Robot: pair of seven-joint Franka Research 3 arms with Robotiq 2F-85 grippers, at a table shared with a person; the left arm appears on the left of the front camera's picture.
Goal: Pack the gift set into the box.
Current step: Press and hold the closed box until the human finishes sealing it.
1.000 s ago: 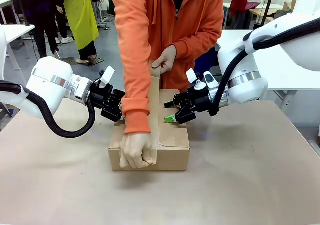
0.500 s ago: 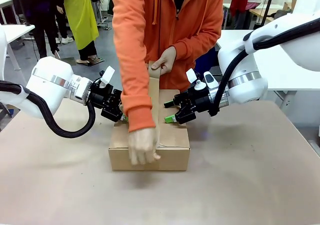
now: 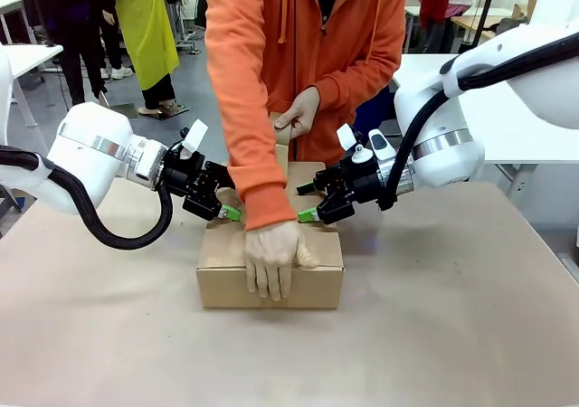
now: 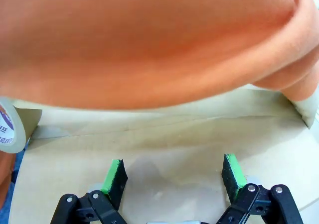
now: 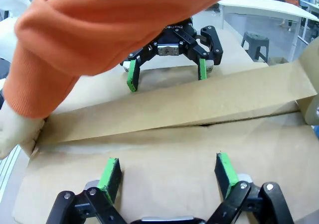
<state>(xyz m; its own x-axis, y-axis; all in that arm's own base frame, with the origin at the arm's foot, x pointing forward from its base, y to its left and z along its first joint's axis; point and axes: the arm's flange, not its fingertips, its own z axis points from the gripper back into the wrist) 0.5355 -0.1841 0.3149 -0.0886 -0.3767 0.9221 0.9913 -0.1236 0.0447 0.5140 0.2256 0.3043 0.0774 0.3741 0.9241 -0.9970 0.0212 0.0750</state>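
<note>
The brown box (image 3: 317,288) stands in the middle of the table with its top flaps down; the gift set is hidden. My left gripper (image 3: 226,208) is open, its green pads resting on the box's left top (image 4: 164,144). Opposite it, my right gripper (image 3: 306,203) is also open and sits on the right top (image 5: 164,154). A person in an orange sleeve presses a hand (image 3: 271,260) over the box's front edge, on a brown tape strip (image 5: 199,104) running along the seam. The right wrist view shows my left gripper (image 5: 167,69) across the strip.
The person's other hand (image 3: 298,113) holds the tape roll (image 3: 282,136) above the box's far edge; the roll also shows at the edge of the left wrist view (image 4: 10,129). Bare table (image 3: 452,335) lies on all sides of the box.
The person's near hand opened from a fist on the box's front face and now lies flat over the front edge. The tape strip is still stretched from the raised roll to the front edge. Both grippers stayed put.
</note>
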